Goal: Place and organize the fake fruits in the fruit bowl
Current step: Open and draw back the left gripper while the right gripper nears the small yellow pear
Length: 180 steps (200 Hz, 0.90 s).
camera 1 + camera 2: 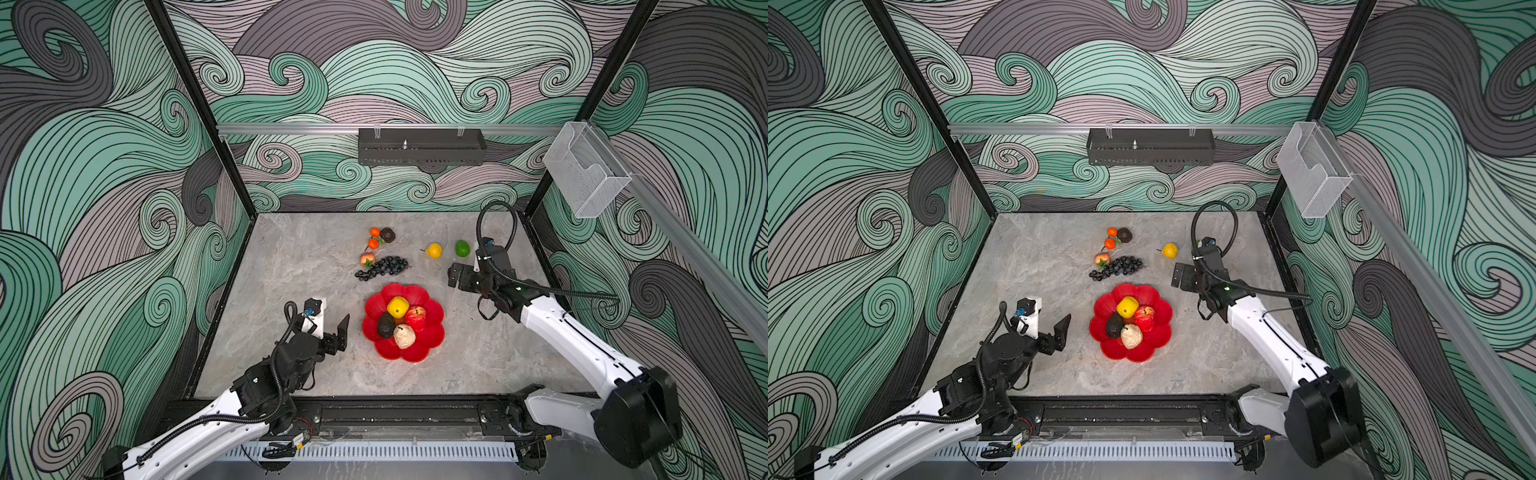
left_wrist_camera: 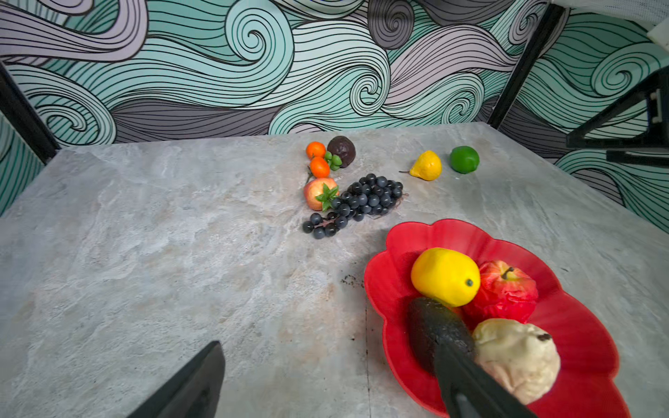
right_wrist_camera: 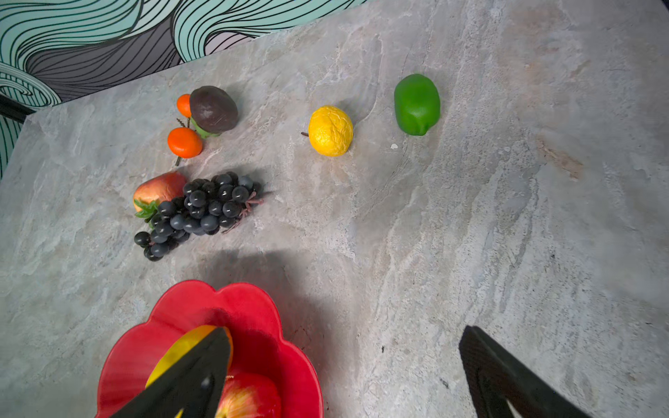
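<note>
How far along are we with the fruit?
Done: lemon, apple, avocado and cream pear lie in the bowl. In hand: nothing; left gripper and right gripper are open, empty. Left on the table: tangerines, dark fruit, peach, grapes, yellow pear, lime.

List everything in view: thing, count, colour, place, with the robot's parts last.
fruit bowl: 1, red, table centre
lemon: 1, yellow, in bowl
apple: 1, red, in bowl
avocado: 1, dark, in bowl
cream pear: 1, cream, in bowl
grape bunch: 1, black, behind bowl
peachy fruit: 1, red-orange, beside grapes
tangerines: 2, orange, behind grapes
brown fruit: 1, dark, beside tangerines
yellow pear: 1, yellow, right of grapes
lime: 1, green, beside yellow pear
table: 1, grey, underneath all
tray: 1, black, back rail
holder: 1, clear, right rail
left gripper: 1, black, open, left of bowl
right gripper: 1, black, open, right of bowl
</note>
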{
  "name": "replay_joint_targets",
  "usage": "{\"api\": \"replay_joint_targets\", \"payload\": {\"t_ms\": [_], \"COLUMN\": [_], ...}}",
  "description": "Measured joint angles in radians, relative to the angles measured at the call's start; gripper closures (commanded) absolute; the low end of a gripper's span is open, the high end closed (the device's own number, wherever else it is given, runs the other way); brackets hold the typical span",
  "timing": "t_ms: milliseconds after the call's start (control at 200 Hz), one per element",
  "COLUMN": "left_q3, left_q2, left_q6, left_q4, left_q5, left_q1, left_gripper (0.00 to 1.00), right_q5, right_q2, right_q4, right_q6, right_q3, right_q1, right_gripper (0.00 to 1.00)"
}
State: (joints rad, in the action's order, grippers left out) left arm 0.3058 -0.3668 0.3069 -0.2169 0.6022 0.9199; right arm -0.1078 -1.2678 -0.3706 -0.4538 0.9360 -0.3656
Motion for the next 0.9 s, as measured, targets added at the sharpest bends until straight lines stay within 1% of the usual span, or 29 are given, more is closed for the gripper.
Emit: {"api": "replay_joint_targets", "payload": {"t_ms": [175, 530, 690, 901], "left_q3": [-0.032, -0.032, -0.032, -0.032], "left_q2": [0.042, 0.026, 0.012, -0.031], "left_q6": [0.0, -0.002, -0.006, -0.013], "left_q4": [0.0, 0.004, 0.013, 0.034], "left_q5": [0.021, 0.039, 0.041, 0.042], "left_q1": [-0.003, -0.007, -0.007, -0.007], "left_gripper": [0.04, 0.03, 0.03, 0.03], "right_q5": [0.07, 0.141, 0.173, 0.205], "right_q2": [-0.178, -0.523, -0.64, -0.752], "right_q4": [0.008, 0.037, 0.038, 0.043], "right_q6": [-0.011, -0.011, -0.014, -0.02], "right_q3": [0.098, 0.348, 0.439, 0.534], "right_q1": [0.056, 0.089, 0.118, 0.135], "right_gripper": [0.0, 0.01, 0.03, 0.09]}}
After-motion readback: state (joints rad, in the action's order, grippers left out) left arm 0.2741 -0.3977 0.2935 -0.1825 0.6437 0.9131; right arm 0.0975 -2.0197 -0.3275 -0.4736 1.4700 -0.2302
